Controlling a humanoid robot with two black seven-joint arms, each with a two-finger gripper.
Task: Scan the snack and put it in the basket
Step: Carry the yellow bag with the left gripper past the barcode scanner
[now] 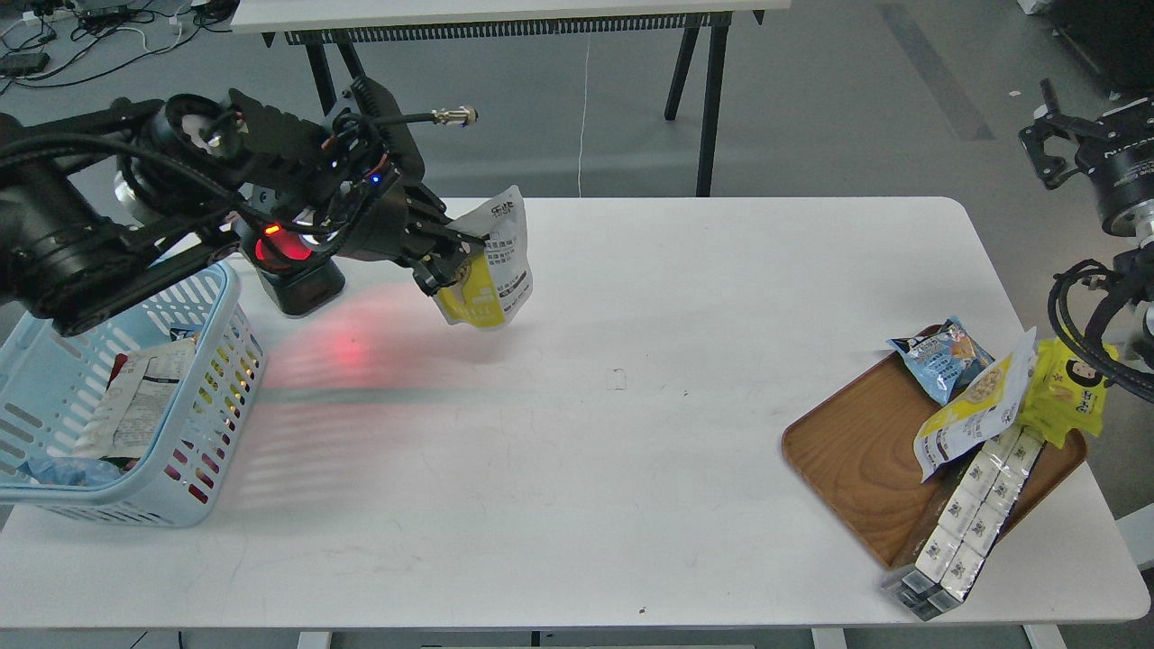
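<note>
My left gripper (448, 261) is shut on the snack (494, 266), a grey-white pouch with a yellow panel. It holds the pouch above the table, just right of a black scanner (293, 266) that glows red. The light-blue basket (207, 406) stands at the table's left edge with a few items inside. A second pouch of the same kind (978, 406) lies on the wooden tray. My right gripper (1046, 135) is raised off the table's far right edge; its fingers look spread and hold nothing.
A brown wooden tray (865, 460) at the right holds a light-blue snack bag (942, 356), yellow cartoon-face packs (1073, 388) and a row of white boxes (969, 518). Red scanner light falls on the table (577, 469) near the basket.
</note>
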